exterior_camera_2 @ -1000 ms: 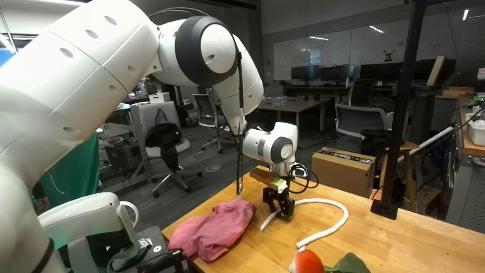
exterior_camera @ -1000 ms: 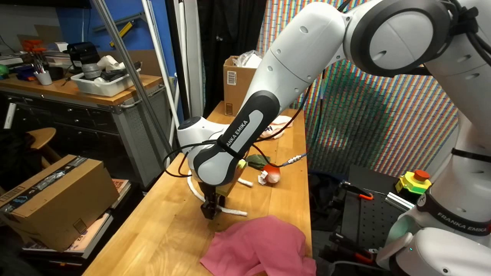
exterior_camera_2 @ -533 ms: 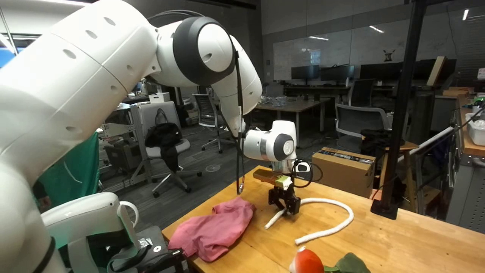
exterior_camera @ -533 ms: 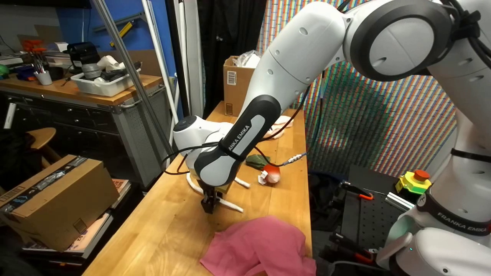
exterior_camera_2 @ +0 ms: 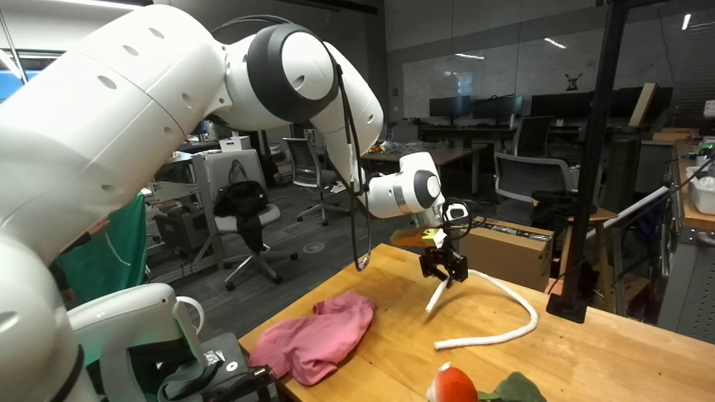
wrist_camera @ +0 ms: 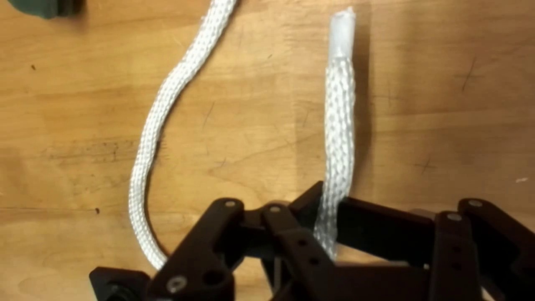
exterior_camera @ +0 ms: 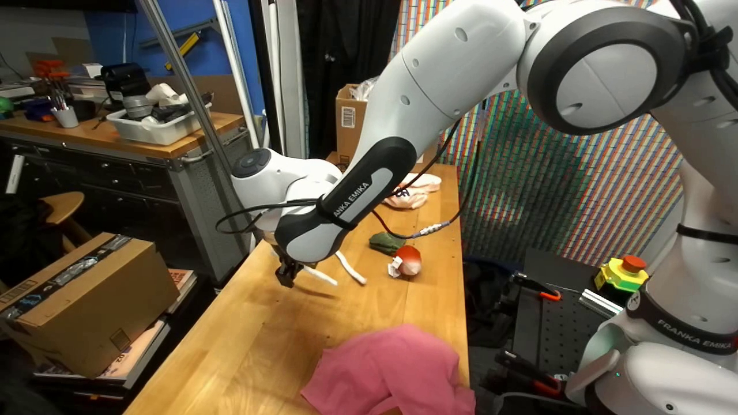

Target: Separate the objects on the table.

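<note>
My gripper (exterior_camera_2: 448, 281) is shut on the thin white cord (exterior_camera_2: 491, 339) near one end and holds that end above the table (exterior_camera_2: 614, 357). In the wrist view the short end of the cord (wrist_camera: 340, 113) sticks out past the fingertips (wrist_camera: 330, 200). The rest of the cord curves round and lies on the tabletop. The pink cloth (exterior_camera: 392, 369) lies crumpled at the near end in an exterior view. The green item (exterior_camera: 385, 243) and the red-and-white item (exterior_camera: 408, 260) lie side by side mid-table. The white cloth with orange-red print (exterior_camera: 412, 195) is farther back, partly behind the arm.
A cardboard box (exterior_camera: 351, 132) stands at the table's far end. Another cardboard box (exterior_camera_2: 505, 251) sits beside the table. A dark post (exterior_camera_2: 592, 184) with a base plate rises at the table edge. A cable hangs from the arm.
My gripper has risen and moved away from the pink cloth toward the table's far long edge, lifting the cord's end and dragging the rest along. The cloths and the red and green items have not moved.
</note>
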`<state>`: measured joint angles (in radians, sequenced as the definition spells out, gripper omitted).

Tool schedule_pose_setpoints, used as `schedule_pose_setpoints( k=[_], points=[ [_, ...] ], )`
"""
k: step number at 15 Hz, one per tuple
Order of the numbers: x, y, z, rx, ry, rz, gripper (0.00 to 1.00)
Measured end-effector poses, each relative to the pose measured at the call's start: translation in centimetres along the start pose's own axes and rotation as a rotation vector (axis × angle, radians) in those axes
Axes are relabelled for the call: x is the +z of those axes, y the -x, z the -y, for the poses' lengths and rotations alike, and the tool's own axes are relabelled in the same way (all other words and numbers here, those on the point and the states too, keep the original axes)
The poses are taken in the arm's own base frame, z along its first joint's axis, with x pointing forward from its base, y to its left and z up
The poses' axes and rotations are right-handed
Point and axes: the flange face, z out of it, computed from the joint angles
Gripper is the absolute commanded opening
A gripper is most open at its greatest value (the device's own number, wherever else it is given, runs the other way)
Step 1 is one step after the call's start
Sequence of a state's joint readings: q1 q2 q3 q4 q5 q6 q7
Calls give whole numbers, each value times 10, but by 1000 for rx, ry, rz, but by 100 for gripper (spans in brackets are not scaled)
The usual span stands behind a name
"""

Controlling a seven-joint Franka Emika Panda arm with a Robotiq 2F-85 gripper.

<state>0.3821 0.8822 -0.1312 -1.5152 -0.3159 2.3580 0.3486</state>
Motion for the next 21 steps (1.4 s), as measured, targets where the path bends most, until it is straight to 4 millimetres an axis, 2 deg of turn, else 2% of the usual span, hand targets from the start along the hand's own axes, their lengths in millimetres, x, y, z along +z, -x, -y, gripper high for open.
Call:
schedule_pose_setpoints(
  k=[3,9,10,12,16,21],
  points=[
    [-3,-9,0,16,13,-24,5],
    [6,-18,3,42,20,-35,5],
    [9,-18,1,48,26,-35,28],
    [15,-20,-3,58,41,-35,30],
    [24,-22,-5,63,53,-32,60],
    [21,-21,0,47,59,-8,97]
  ],
)
